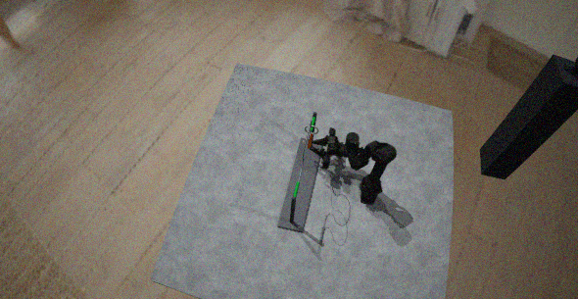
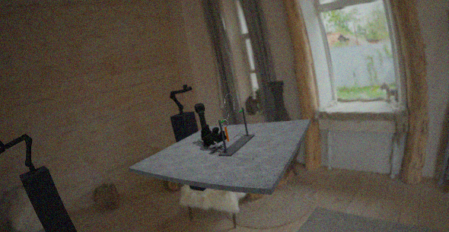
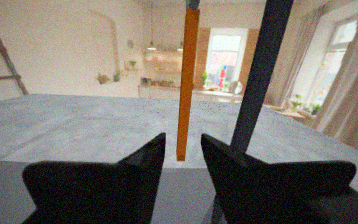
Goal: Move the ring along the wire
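The orange handle (image 1: 310, 141) (image 2: 227, 133) (image 3: 187, 85) hangs straight down from its ring (image 1: 311, 130) (image 2: 224, 122), which sits on the green wire part (image 1: 313, 120) at the far post (image 3: 260, 85). My gripper (image 1: 318, 145) (image 2: 221, 135) (image 3: 183, 137) is low over the grey base plate (image 1: 308, 184) (image 2: 237, 144). It is open, and the handle's lower end stands in the gap between the fingertips with room on both sides. The other green part (image 1: 297, 189) (image 2: 241, 110) is at the opposite post. The thin grey wire (image 2: 227, 98) arches above.
The wire stand rests on a grey table top (image 1: 235, 209) (image 2: 243, 166) (image 3: 80, 120). My arm (image 1: 372, 170) stands to the right of the base plate. A dark box (image 1: 529, 121) stands off the table to the right.
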Controlling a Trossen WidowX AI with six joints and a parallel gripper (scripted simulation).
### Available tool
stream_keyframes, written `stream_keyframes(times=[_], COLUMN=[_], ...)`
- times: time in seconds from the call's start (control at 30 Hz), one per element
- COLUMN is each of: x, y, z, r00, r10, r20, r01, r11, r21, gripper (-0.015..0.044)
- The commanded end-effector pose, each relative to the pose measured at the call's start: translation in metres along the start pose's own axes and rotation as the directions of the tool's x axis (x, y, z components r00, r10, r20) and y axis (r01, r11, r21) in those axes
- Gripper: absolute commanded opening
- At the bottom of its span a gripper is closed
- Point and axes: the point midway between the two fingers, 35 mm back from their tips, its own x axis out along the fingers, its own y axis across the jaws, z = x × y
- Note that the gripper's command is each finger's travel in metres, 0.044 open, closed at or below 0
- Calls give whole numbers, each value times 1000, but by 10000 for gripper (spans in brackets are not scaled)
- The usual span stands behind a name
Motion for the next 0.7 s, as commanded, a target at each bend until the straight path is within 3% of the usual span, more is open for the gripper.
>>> stream_keyframes(times=[0.0,0.67], x=[7,39], y=[-1,1], z=[-1,-2], r00=[1000,1000], r10=[-2,-2], r20=[-2,3], r01=[2,2], r11=[1000,1000], r21=[7,8], gripper=[160,160])
